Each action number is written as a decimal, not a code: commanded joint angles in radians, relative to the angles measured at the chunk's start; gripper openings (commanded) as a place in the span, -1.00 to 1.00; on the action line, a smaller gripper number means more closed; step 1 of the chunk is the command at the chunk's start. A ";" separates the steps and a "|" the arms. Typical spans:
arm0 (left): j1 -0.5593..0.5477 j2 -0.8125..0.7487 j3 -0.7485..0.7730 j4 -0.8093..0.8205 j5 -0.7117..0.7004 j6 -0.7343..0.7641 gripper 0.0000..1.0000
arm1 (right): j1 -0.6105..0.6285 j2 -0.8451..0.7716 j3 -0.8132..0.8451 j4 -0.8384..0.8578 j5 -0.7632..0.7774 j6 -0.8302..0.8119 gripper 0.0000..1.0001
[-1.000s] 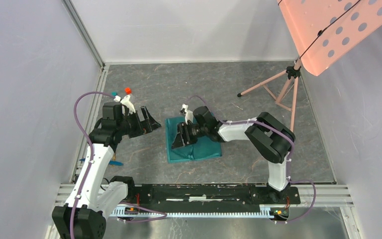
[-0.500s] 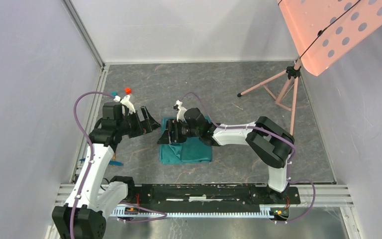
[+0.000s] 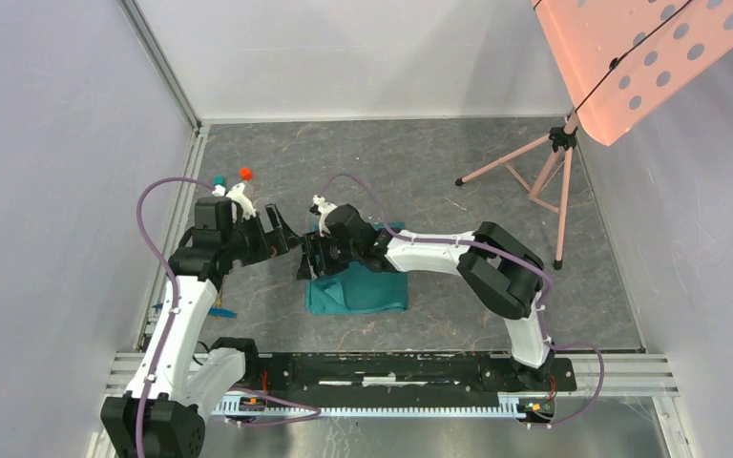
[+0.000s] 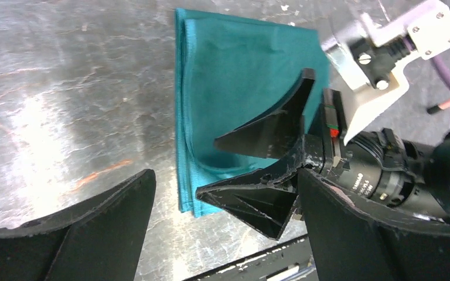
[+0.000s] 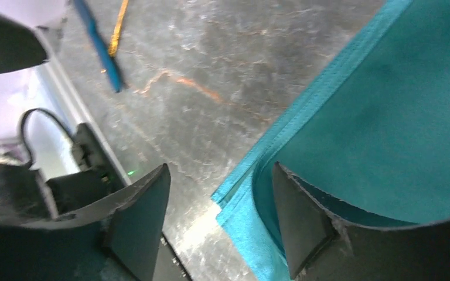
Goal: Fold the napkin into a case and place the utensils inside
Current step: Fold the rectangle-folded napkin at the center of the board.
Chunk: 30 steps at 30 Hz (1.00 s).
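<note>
Napkin [image 3: 363, 294]: teal, folded into a rect., flat on counter [image 3: 420, 172] near mid; layered hems along its left edge.
R claw [image 5: 220, 175]: fingers apart, straddling napkin's left corner. One finger over cloth, other over bare counter; nothing clamped.
L claw [image 4: 225, 181]: spread wide, empty, hovers just left of R claw.
Napkin axis: long side runs left-right in top view.
Utensils: blue utensil [image 5: 99, 44] + slim gold one [image 5: 117, 29], close together by counter's left edge, well apart from napkin.
</note>
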 commanded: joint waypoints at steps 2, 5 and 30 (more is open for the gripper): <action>-0.002 -0.047 0.016 -0.007 -0.127 -0.016 0.93 | 0.076 -0.005 0.096 -0.206 0.184 -0.144 0.49; -0.001 -0.074 0.035 -0.046 -0.258 -0.065 0.95 | 0.077 -0.029 0.084 -0.210 0.188 -0.173 0.20; -0.034 0.232 -0.016 0.246 0.122 -0.196 0.95 | -0.177 -0.530 -0.668 -0.175 0.235 -0.365 -0.81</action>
